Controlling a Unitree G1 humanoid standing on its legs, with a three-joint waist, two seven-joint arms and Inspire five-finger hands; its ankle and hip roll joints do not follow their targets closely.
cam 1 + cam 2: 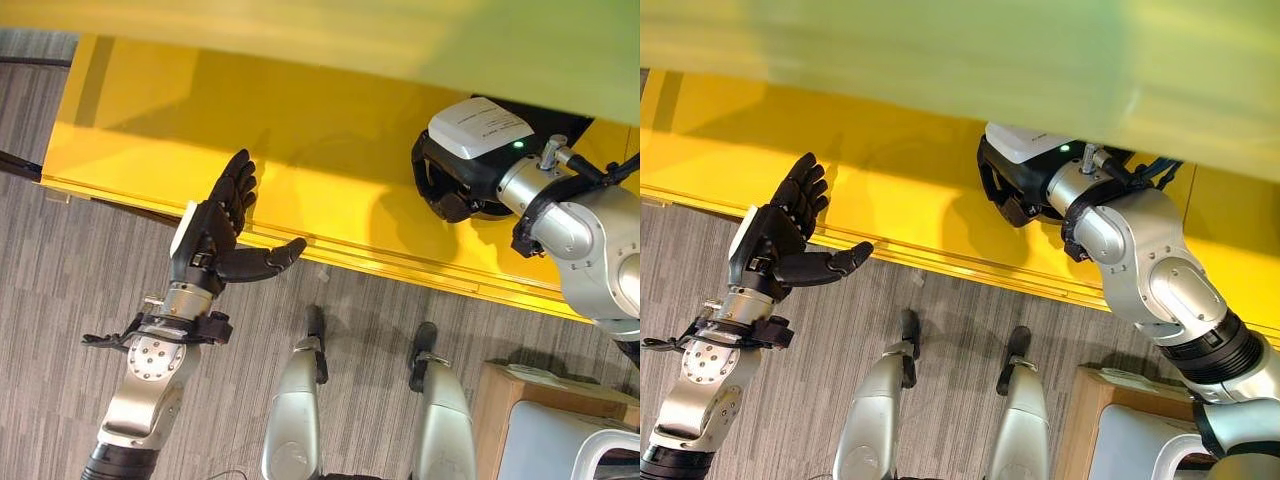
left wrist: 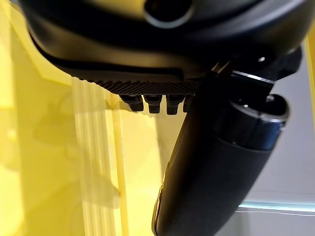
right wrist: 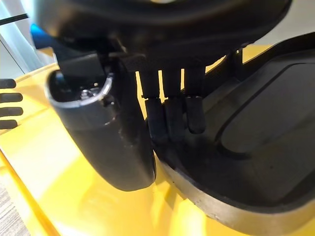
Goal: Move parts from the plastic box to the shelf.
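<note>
My right hand point(image 1: 1015, 190), upper centre, curls its fingers over the black moulded part point(image 3: 256, 142) on the yellow shelf point(image 1: 300, 150); I should uncurl gently. My left hand point(image 1: 215, 235) hangs spread, mid-left.

Glossy smooth yellow shelf point(image 1: 300, 130) with a sheen like painted metal, matt black part point(image 3: 261, 142) with a slightly grainy plastic-like surface and a rough grey rim, grey striped carpet-like floor point(image 1: 60, 260), pale wooden-looking box point(image 1: 520, 390), matt dark left hand point(image 1: 215, 235)
</note>
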